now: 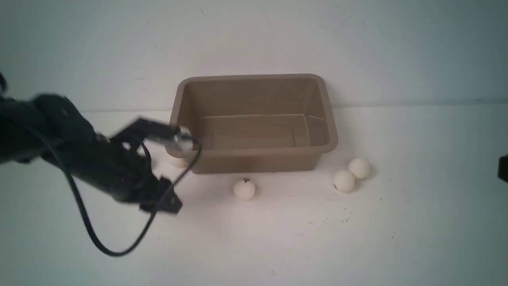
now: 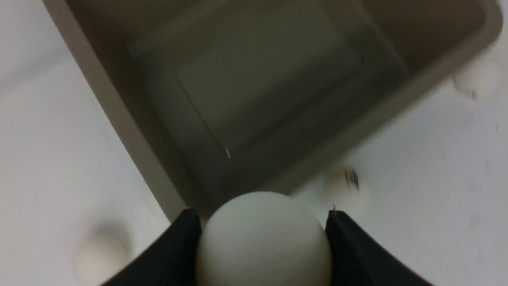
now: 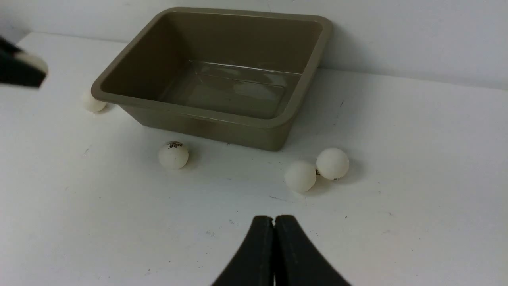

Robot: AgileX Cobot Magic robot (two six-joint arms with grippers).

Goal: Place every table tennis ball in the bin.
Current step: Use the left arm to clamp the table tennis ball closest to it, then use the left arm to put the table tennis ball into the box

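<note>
On the white counter [image 1: 254, 246], backed against the pale wall [image 1: 254, 35], sits the bin [image 1: 254, 163]. It is a taupe plastic tub, rectangular, with rounded corners, a flared rim and sides that taper to a glossy floor. It is by far the biggest thing before me.

My left end effector [image 1: 183, 140] comes next, black and blurred, with a loose black cable [image 1: 85, 226] looping below it. It hangs at the bin's near left corner, its tip short of the rim there. Its jaws stand partly apart, clamped on the lifted ball [image 2: 264, 238], which fills the gap between my two black fingers [image 2: 178, 246]. In the left wrist view the bin's corner lies just beyond that ball. My right end effector [image 3: 274, 224] faces the bin from the near right, well apart from it, its fingers pressed together with nothing between them.

Smallest are the table tennis balls, matte white, smooth and round. The corner ball [image 1: 177, 161] lies on the counter just beside the bin's near left corner, partly hidden by my left arm. The marked ball [image 1: 244, 188], with a small dark print on top, rests near the middle of the bin's front wall. Off the near right corner lie a nearer ball [image 1: 343, 180] and a farther ball [image 1: 359, 167], touching or all but touching.
</note>
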